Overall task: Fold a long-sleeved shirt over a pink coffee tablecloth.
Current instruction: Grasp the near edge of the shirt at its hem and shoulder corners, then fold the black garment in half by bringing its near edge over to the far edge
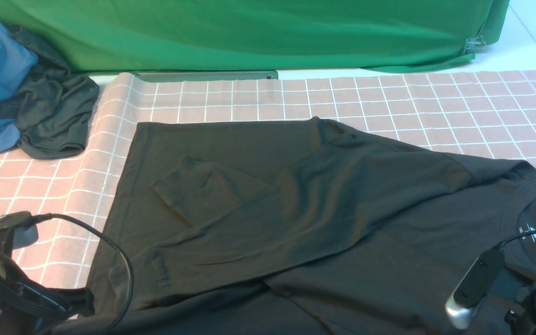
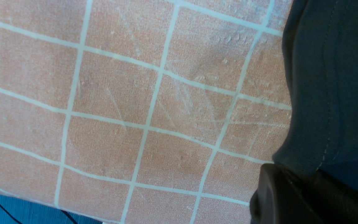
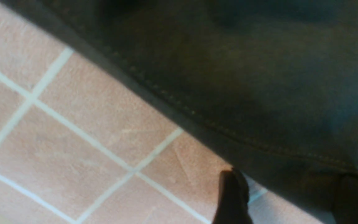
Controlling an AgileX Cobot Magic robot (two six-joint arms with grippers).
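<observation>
left gripper (image 1: 76, 302): closed on the hem corner of the long-sleeved shirt (image 1: 296, 209)
long-sleeved shirt: flat on the pink coffee tablecloth (image 1: 389, 97), both sleeves laid across its body (collar at the right)
right gripper (image 3: 287, 199): jaws apart, one fingertip (image 3: 233, 193) on the tablecloth just beside the shirt's edge

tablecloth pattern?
The tablecloth is pink with a grid of thin white lines; the left wrist view shows it best.

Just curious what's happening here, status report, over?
Left gripper shut on long-sleeved shirt hem. Right gripper open near collar. Sleeves folded across shirt. Grey garment far left, apart.
</observation>
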